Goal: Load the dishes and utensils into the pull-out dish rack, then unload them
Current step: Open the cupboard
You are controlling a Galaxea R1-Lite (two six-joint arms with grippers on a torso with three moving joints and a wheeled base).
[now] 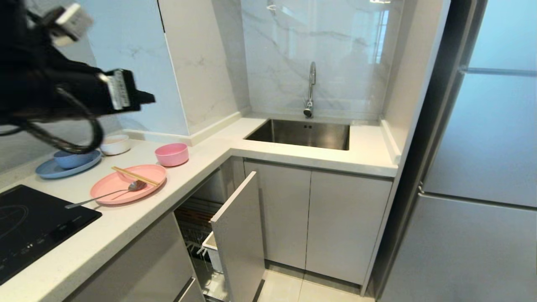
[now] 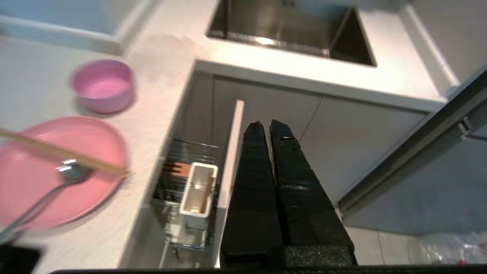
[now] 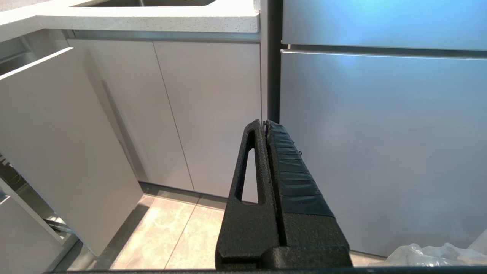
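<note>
The pink plate (image 1: 113, 181) lies on the counter with the chopsticks (image 1: 134, 176) and the silver spoon (image 1: 105, 195) resting across it. Just behind it stands the pink bowl (image 1: 172, 154). Below the counter the pull-out dish rack (image 1: 197, 226) is drawn out, with its pale front panel (image 1: 241, 239) and its white utensil cup (image 2: 198, 190). My left arm (image 1: 63, 96) hangs high over the counter's left part. Its gripper (image 2: 266, 127) is shut and empty. My right gripper (image 3: 265, 123) is shut and empty, low before the cabinets.
A blue bowl on a blue plate (image 1: 73, 159) and a white bowl (image 1: 115, 144) sit at the counter's back left. A black hob (image 1: 29, 222) is at the near left. The sink (image 1: 302, 133) with its tap (image 1: 310, 90) lies ahead, and a fridge (image 1: 482, 167) stands on the right.
</note>
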